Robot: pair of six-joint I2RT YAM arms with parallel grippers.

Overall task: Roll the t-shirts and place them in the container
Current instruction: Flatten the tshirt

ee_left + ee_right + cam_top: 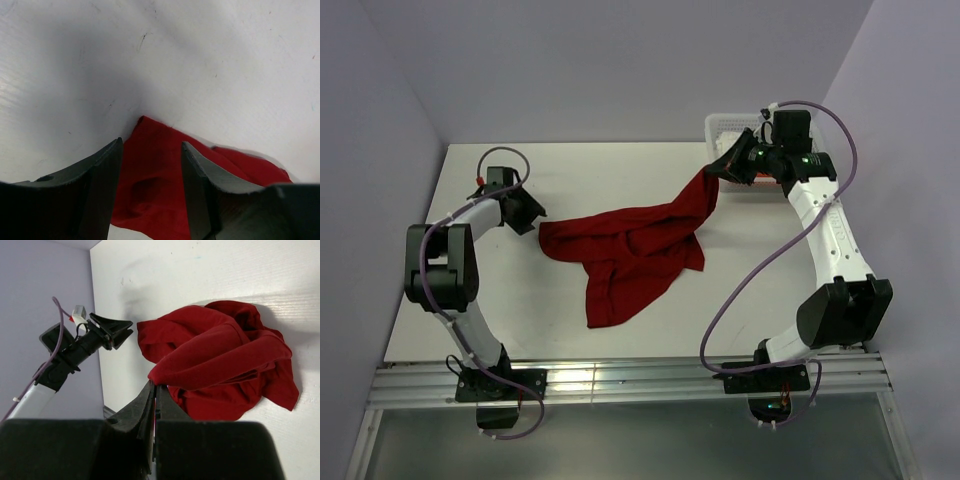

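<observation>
A dark crimson t-shirt (630, 255) lies crumpled in the middle of the white table (470, 300). One corner of it is stretched up and to the right, and my right gripper (720, 170) is shut on that corner. The right wrist view shows the fingertips (152, 390) pinching a fold of the t-shirt (220, 355). My left gripper (532, 218) is at the shirt's left edge, low over the table. In the left wrist view the left gripper (152, 142) is open, with its jaws either side of the t-shirt's (150, 185) red edge.
A white basket (725, 125) stands at the back right corner, just behind my right gripper. The purple walls close in on the left, back and right. A metal rail (620, 380) runs along the near edge between the arm bases.
</observation>
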